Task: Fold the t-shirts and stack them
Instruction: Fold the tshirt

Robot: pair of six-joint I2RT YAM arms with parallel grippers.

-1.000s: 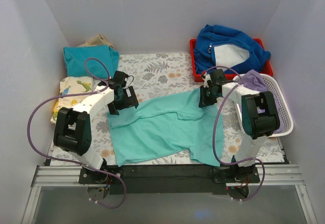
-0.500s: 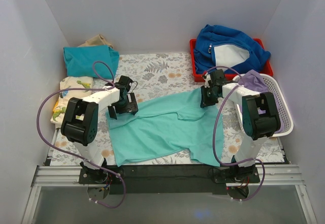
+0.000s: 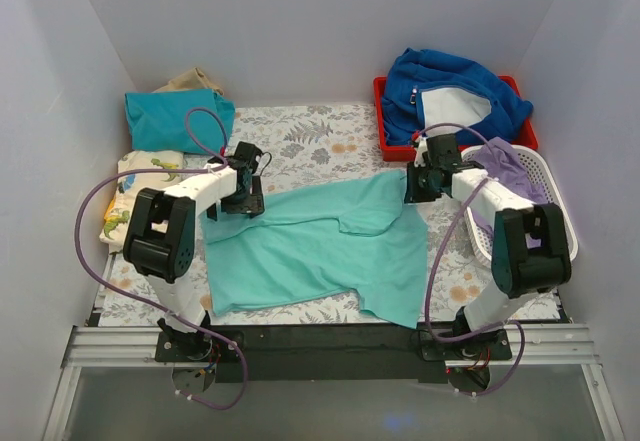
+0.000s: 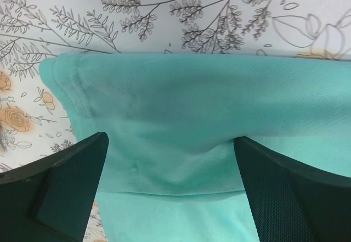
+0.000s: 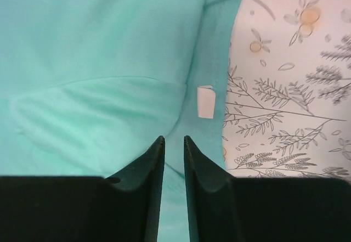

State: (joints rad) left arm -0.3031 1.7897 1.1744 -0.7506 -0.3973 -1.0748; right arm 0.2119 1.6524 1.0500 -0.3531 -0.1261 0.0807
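Basket (image 3: 556, 193) and tray (image 3: 381, 121) seemingly crowd the right fingers (image 5: 145, 181).

Floral-print table (image 3: 320, 141): mint tee (image 3: 320, 251) spread at ctr. Folded teal tee (image 3: 165, 119) at far-L corner, dinosaur tee (image 3: 140, 176) just nearer. Red tray (image 3: 381, 111) far R, white basket (image 3: 550, 201) at R edge.

Mint-turquoise tee (image 3: 310, 251); teal tee (image 3: 170, 119); cream dino-print tee (image 3: 140, 181); tablecloth (image 3: 320, 136) white w/ floral print; crumpled cloth (image 3: 505, 161) poss. lilac.

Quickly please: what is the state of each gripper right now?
Left gripper: open, fingers wide apart over the mint shirt edge.
Right gripper: nearly closed, empty, above the mint shirt, beside its white tag.
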